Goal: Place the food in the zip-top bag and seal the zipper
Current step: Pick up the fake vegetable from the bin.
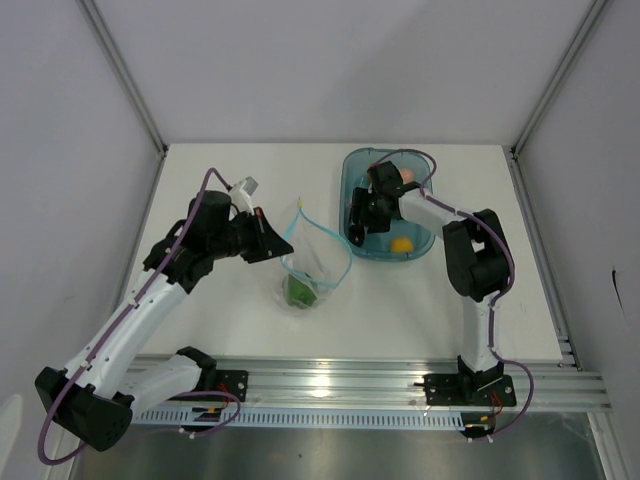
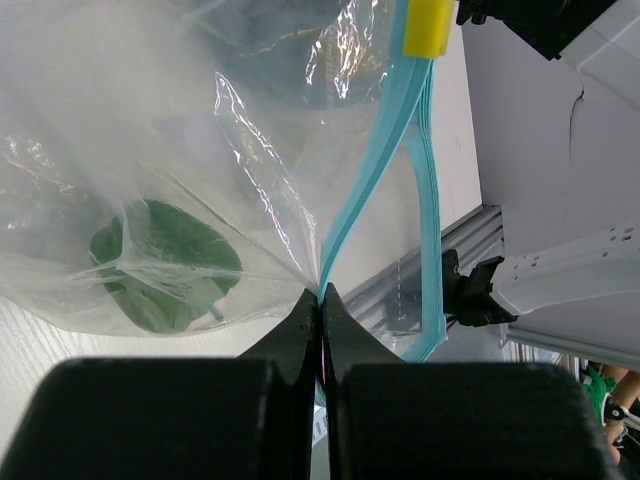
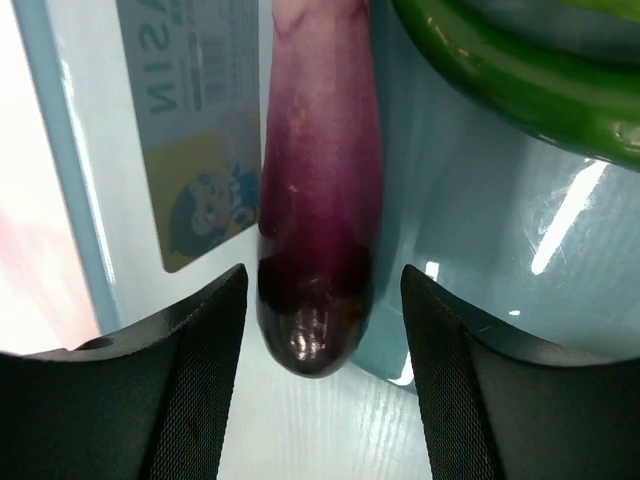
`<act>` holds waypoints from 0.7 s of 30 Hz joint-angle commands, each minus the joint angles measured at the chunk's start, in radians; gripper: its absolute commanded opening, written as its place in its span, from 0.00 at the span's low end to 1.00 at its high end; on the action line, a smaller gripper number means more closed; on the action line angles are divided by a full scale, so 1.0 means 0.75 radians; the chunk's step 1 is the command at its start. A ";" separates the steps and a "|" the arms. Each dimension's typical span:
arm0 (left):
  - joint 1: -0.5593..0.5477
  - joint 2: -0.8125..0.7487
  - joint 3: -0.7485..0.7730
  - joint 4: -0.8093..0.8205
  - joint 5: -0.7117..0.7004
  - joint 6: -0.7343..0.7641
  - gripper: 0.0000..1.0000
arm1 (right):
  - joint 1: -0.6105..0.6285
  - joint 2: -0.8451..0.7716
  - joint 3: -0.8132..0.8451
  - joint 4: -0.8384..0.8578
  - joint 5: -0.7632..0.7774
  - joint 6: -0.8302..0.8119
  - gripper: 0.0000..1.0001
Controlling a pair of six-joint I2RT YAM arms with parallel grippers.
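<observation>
The clear zip-top bag (image 1: 312,258) sits mid-table with its mouth held open and a green food piece (image 1: 299,291) (image 2: 160,275) inside. My left gripper (image 1: 272,240) (image 2: 322,300) is shut on the bag's mouth edge, right at the light-blue zipper (image 2: 370,180). In the teal tray (image 1: 346,175), my right gripper (image 1: 356,228) (image 3: 323,285) is open, its fingers on either side of the dark tip of a purple eggplant (image 3: 320,190). There is a gap on the right side, and the left finger is close to the eggplant. A green piece (image 3: 500,70) lies beside the eggplant.
A yellow lemon (image 1: 401,244) and an orange-pink piece (image 1: 408,175) also lie in the tray. A printed label (image 3: 195,130) shows through the tray floor. The zipper's yellow slider (image 2: 430,25) sits at the far end. The metal rail (image 1: 330,385) runs along the near edge.
</observation>
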 commanded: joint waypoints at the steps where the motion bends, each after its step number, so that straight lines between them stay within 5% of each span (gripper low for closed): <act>1: -0.005 -0.014 0.002 0.049 0.030 0.007 0.00 | 0.015 0.023 0.043 0.019 0.021 -0.018 0.64; 5: -0.005 -0.014 0.000 0.049 0.032 0.005 0.01 | 0.017 0.042 0.043 0.006 0.035 -0.026 0.58; 11: -0.005 -0.020 -0.002 0.043 0.030 0.003 0.01 | 0.013 0.038 0.043 -0.022 0.068 -0.055 0.30; 21: -0.007 -0.002 -0.014 0.049 0.022 -0.001 0.01 | -0.005 -0.199 0.025 -0.073 0.183 -0.128 0.12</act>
